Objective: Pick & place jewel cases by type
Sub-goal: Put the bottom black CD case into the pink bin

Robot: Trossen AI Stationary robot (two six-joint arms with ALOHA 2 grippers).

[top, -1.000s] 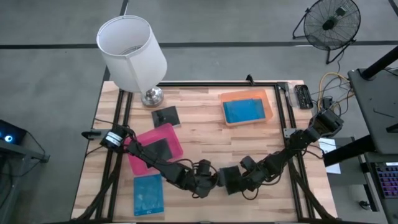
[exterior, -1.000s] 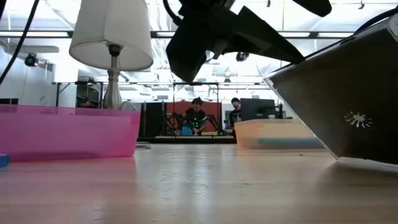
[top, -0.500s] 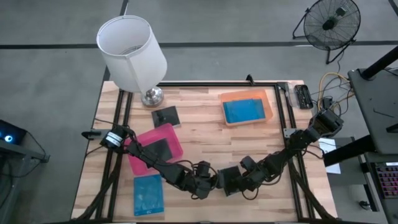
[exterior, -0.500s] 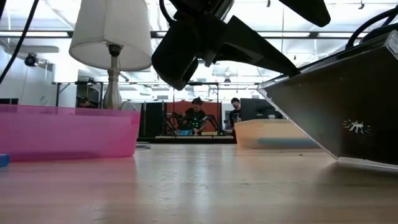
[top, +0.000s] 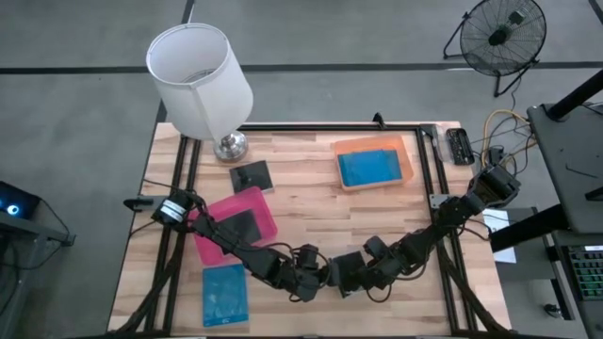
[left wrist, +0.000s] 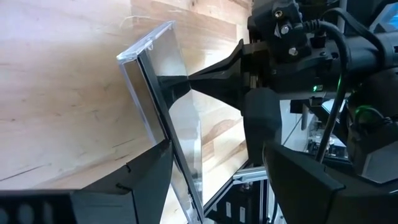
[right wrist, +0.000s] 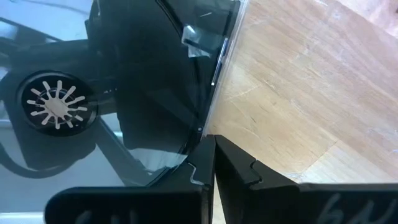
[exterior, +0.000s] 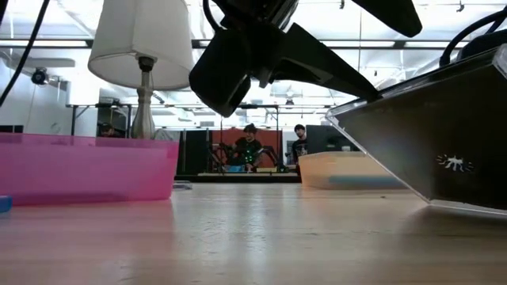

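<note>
Dark grey plastic, thin and clear-edged, the jewel case (exterior: 432,138) is standing tilted on one edge at the counter's (top: 311,202) near edge, to the right of the pink tray (top: 236,223). The right claw (right wrist: 211,163) is pinching its rim with fingers nearly closed; the left claw (left wrist: 214,180) is straddling it with fingers partly open. Just in front of the pink tray, a translucent blue case (top: 224,294) is lying flat. Inside the tray a dark case (top: 245,225) is resting; behind it another dark case (top: 252,176) is lying near the lamp (top: 200,83).
</note>
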